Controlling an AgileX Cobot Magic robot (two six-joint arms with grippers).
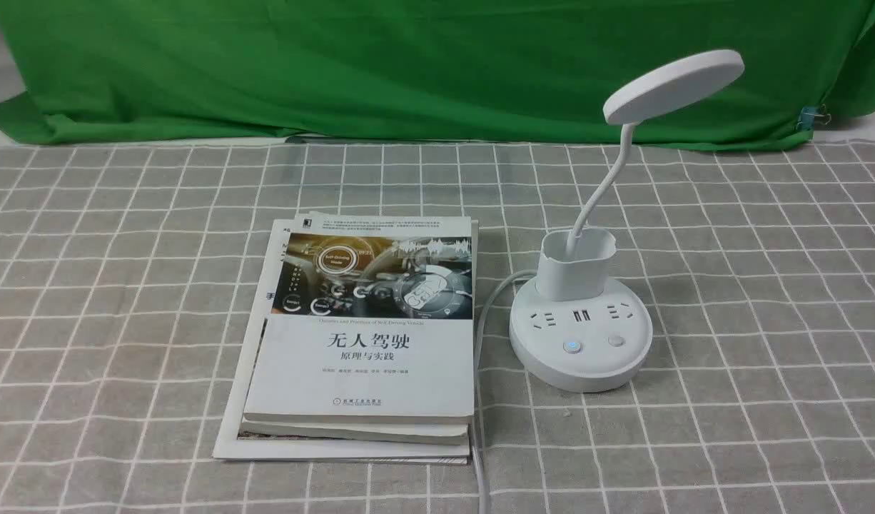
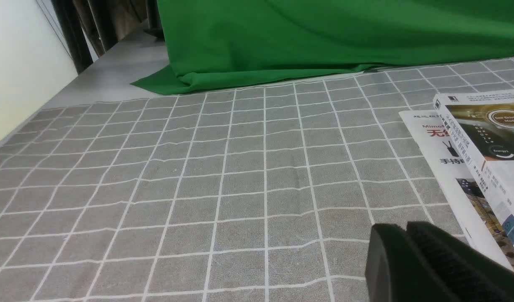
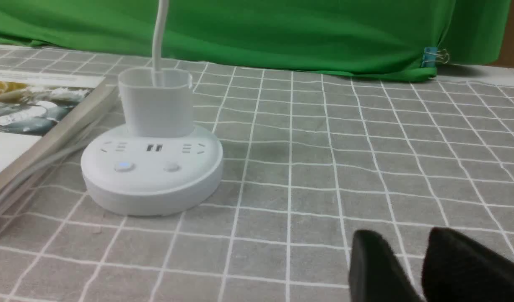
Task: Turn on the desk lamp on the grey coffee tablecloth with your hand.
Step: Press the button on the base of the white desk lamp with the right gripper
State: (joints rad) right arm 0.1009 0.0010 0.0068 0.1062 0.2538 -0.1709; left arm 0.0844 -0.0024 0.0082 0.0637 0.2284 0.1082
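Observation:
The white desk lamp (image 1: 580,343) stands on the grey coffee tablecloth (image 1: 123,285), right of centre, its disc head (image 1: 673,86) raised on the bent neck and showing no light. Its base has a blue-glowing button (image 1: 571,347) and a plain button (image 1: 616,340). Neither arm shows in the front view. In the right wrist view the lamp base (image 3: 152,176) sits ahead of my right gripper (image 3: 406,237), which is open, empty and well apart from it. My left gripper (image 2: 406,226) is shut and empty above the cloth, beside the books (image 2: 483,159).
A stack of books (image 1: 366,335) lies just left of the lamp. The lamp's white cord (image 1: 480,343) runs between them toward the front edge. A green backdrop cloth (image 1: 409,64) hangs along the back, with a binder clip (image 1: 812,114) at its right.

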